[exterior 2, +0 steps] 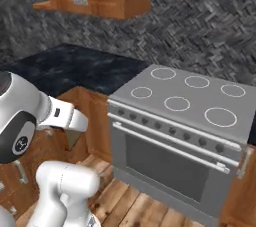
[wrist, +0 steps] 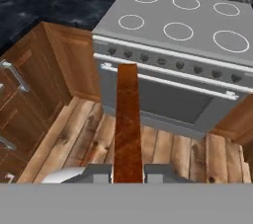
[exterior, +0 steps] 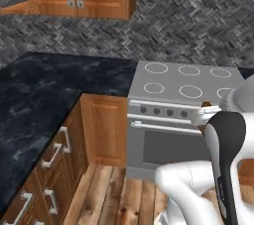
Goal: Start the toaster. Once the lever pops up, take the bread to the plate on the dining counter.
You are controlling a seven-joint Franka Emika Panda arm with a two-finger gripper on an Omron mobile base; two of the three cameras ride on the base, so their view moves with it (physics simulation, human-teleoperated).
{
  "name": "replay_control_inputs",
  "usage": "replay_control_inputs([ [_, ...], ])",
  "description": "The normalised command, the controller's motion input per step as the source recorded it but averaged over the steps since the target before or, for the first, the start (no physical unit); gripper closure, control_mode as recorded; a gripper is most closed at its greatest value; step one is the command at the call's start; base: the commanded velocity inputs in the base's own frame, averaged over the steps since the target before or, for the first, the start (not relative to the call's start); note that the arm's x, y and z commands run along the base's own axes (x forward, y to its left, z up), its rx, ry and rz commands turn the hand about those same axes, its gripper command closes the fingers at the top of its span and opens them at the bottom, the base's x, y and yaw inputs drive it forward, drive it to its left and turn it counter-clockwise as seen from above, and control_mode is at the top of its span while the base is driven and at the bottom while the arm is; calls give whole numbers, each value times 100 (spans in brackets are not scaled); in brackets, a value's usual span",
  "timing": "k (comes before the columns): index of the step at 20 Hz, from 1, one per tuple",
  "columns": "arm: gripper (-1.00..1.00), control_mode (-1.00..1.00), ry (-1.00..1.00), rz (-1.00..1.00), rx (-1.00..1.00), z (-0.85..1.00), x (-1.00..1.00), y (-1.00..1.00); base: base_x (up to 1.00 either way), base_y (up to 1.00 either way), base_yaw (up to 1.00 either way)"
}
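The gripper is clamped on the bread, held edge-on above the wood floor near the stove. Carry it level and keep the squeeze firm.

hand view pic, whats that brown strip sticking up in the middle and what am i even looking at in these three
All three are rendered pictures of a simulated kitchen, taken at one moment. The machine is a white robot arm on a driving base. Two pictures come from cameras on that base, one behind the arm on its left, one on its right. The third comes from a camera on the arm's hand, looking along its pincer.

Ahead stands a grey stove with six ring burners and a row of knobs over its oven door. Beside it runs a black marble counter on wooden cabinets, above a wooden plank floor.

The brown strip is a slice of bread seen edge-on. The pincer is shut on it, one dark fingertip on each side.
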Motion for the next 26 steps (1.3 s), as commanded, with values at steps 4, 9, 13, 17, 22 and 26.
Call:
replay_control_inputs([
  [4, 100, 100, 0, 0, 0, 0, 0, 0, 0, 5, 99],
  [9, 100, 100, 0, 0, 0, 0, 0, 0, -6, 0, 100],
  [13, 100, 100, 0, 0, 0, 0, 0, 0, -8, 0, 100],
  [17, 100, 100, 0, 0, 0, 0, 0, 0, -4, 24, 94],
  [22, 100, 100, 0, 0, 0, 0, 0, 0, 19, 95, 31],
  [26, 100, 100, 0, 0, 0, 0, 0, 0, 37, 100, -5],
])
